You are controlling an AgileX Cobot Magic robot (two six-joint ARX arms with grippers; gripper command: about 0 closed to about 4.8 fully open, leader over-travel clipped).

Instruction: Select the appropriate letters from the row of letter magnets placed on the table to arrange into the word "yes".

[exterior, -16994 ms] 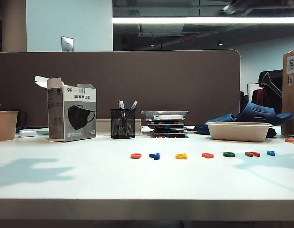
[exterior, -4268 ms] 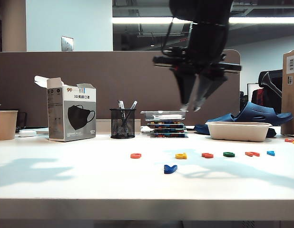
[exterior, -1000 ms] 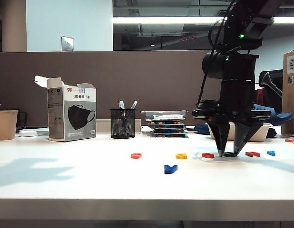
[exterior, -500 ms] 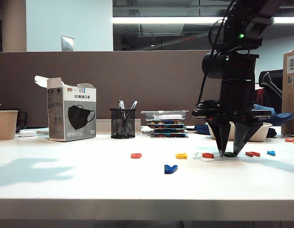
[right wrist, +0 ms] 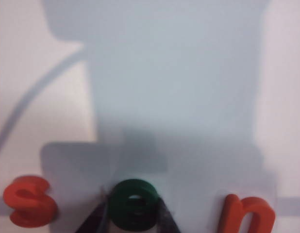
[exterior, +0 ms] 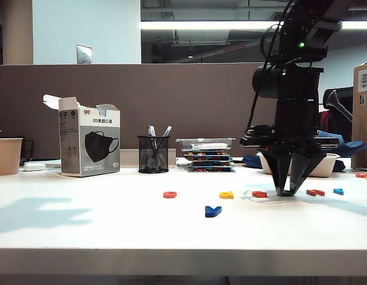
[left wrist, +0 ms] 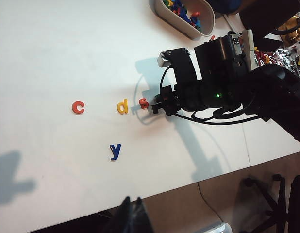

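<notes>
With the y (exterior: 212, 211) already pulled forward of the row, next up the e (right wrist: 134, 204). Left to right on the desk (exterior: 112, 225): c (exterior: 169, 194), d (exterior: 226, 194), s (exterior: 259, 193), then e. Right gripper (exterior: 287, 191) down over e, narrower than a second ago, fingertips now touching its sides. Lift looks next. Left gripper (left wrist: 131, 217) back off the desk edge, seemingly closed, empty.
</notes>
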